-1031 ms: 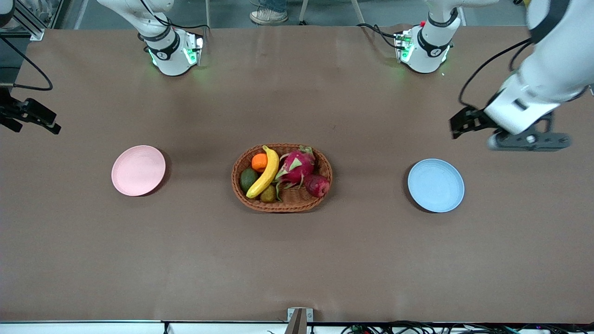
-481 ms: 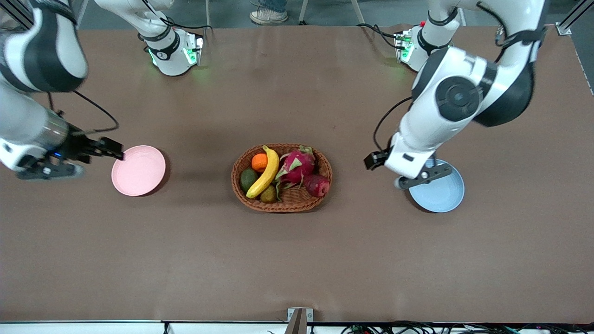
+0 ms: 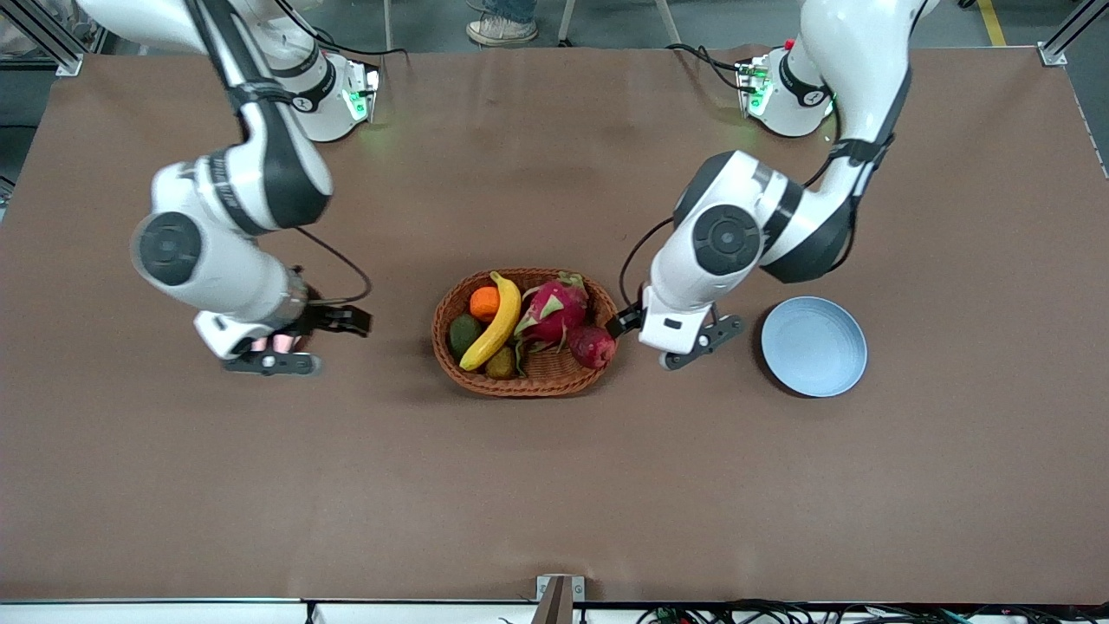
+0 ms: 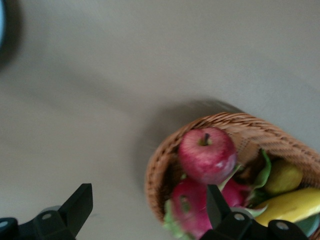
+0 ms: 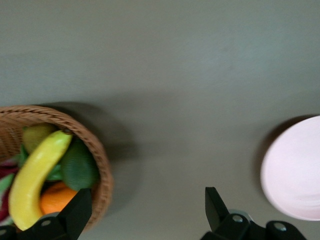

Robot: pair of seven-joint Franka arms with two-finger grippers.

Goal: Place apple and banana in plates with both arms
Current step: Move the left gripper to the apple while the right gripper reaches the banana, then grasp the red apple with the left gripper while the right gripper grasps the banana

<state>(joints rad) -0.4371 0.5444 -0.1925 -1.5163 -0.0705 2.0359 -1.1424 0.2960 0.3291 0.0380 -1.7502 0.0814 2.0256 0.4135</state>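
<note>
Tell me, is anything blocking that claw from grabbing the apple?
Nothing visible. The left claw, open, hangs by the basket's rim, and the apple lies uncovered beside the dragon fruit.

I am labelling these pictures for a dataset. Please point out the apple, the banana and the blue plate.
apple [image 4: 207, 155]: left wrist view, middle of its red skin, below the stem.
banana [image 3: 496, 326]: front view, middle of its yellow curved body.
blue plate [image 3: 813, 347]: front view, bare centre of the plate.
</note>
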